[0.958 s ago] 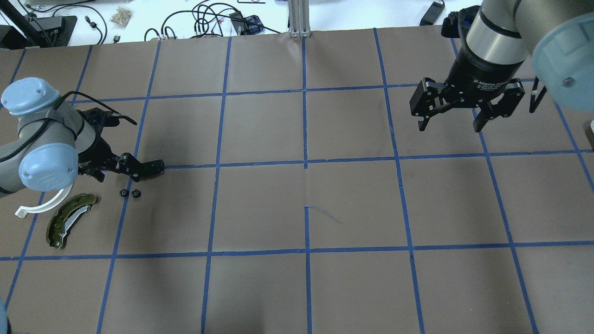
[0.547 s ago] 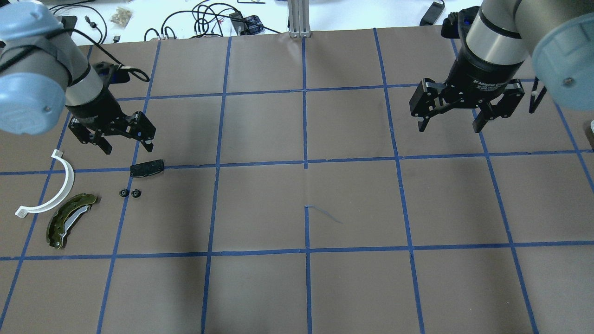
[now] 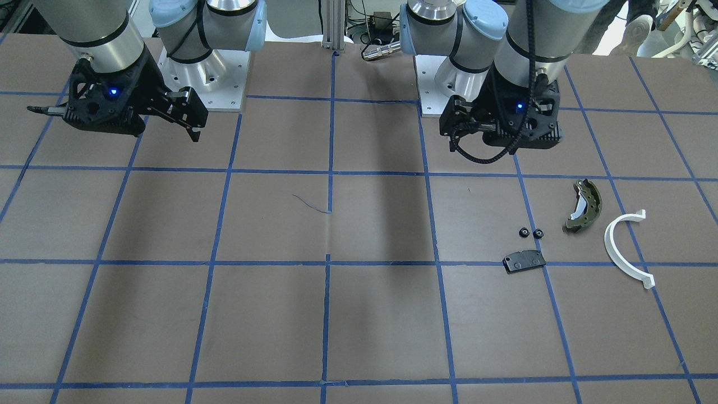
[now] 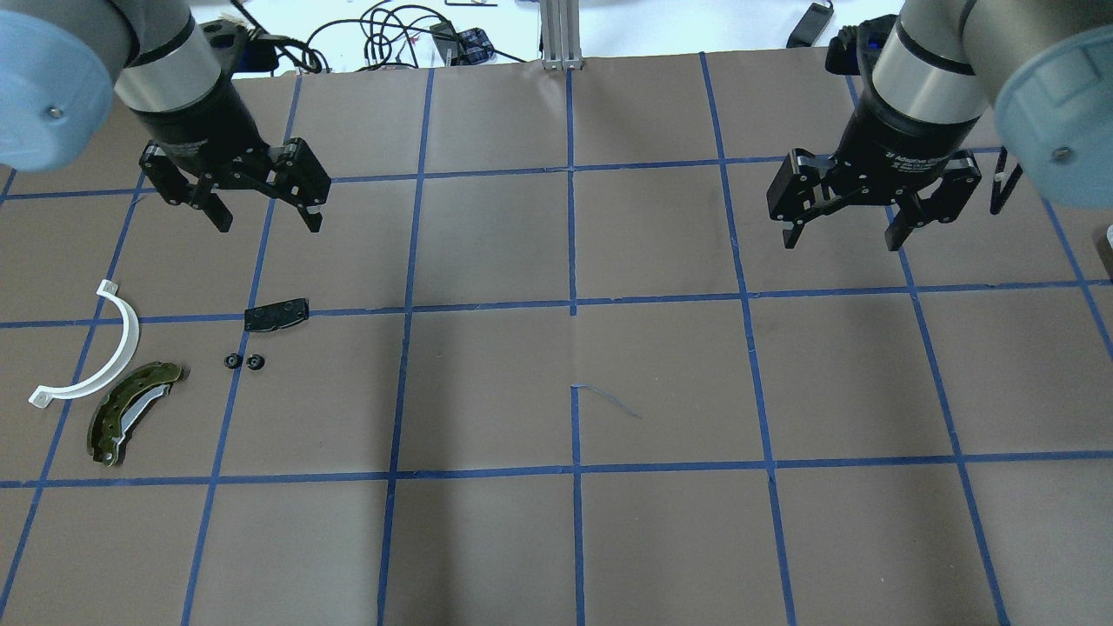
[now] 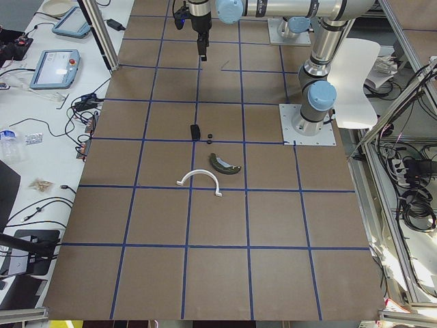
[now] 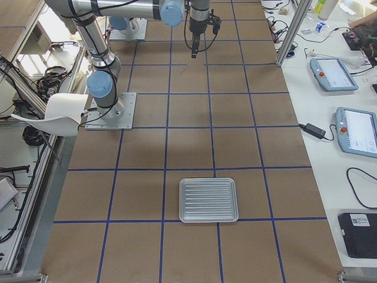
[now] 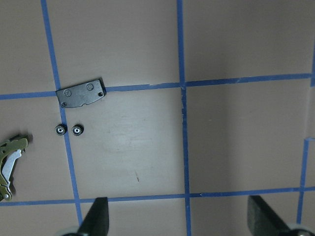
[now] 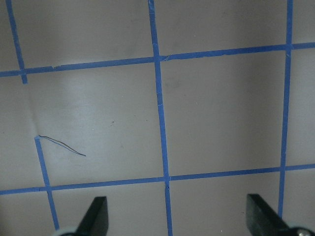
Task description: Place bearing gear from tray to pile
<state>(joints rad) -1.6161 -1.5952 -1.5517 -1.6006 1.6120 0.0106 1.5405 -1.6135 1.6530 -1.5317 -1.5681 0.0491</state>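
Note:
Two small black bearing gears [image 4: 243,362] lie side by side on the table, also seen in the left wrist view [image 7: 69,130]. Around them lie the pile's parts: a flat black plate [image 4: 276,315], a white half-ring arc [image 4: 96,348] and an olive-green brake shoe [image 4: 130,411]. My left gripper [image 4: 268,217] is open and empty, raised on the plate's near side. My right gripper [image 4: 839,236] is open and empty over the table's right half. The silver ribbed tray [image 6: 208,200] shows only in the exterior right view and holds nothing.
The brown table surface carries a blue tape grid [image 4: 572,304]. Cables and small devices [image 4: 391,39] lie past the far edge. Both arm bases [image 3: 331,62] stand at the robot's side of the table.
My left gripper let go of the black plate, rose and moved toward the table's middle. The plate stays by the gears. The right arm has not moved.

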